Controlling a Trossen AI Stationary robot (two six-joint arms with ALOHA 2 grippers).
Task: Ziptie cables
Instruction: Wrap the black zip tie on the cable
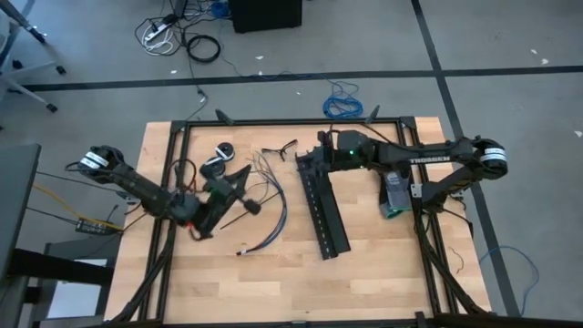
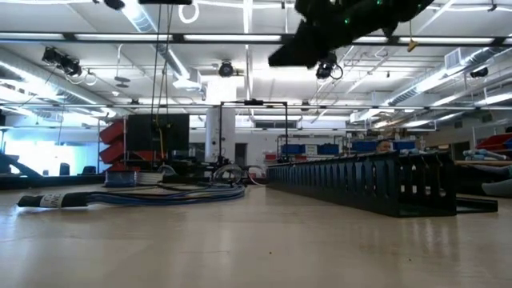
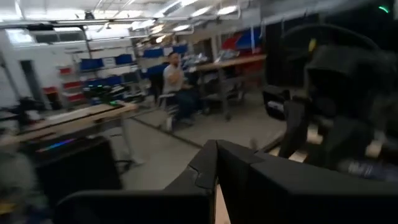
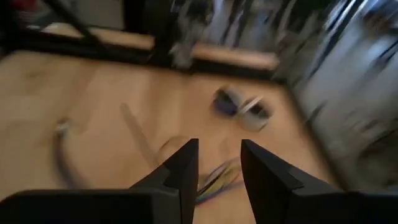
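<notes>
Right claw (image 4: 216, 165) over pale wooden worktop (image 4: 93, 99), two dark fingers (image 4: 180, 168) parted with a gap between. Beyond the tips, a blurred streak of coloured wires (image 4: 214, 183). Farther off, a small dark-and-white object (image 4: 242, 106), too blurred to identify. Black frame rail (image 4: 93, 40) along the far edge.

Open-plan robotics lab or workshop, wooden desk (image 1: 364, 273) inside a black metal frame, grey floor marked with black tape lines, loose cords on the floor, long fluorescent ceiling lights (image 2: 448, 76), shelving with blue bins (image 2: 308, 148), person (image 3: 177, 81) seated at a far workbench
</notes>
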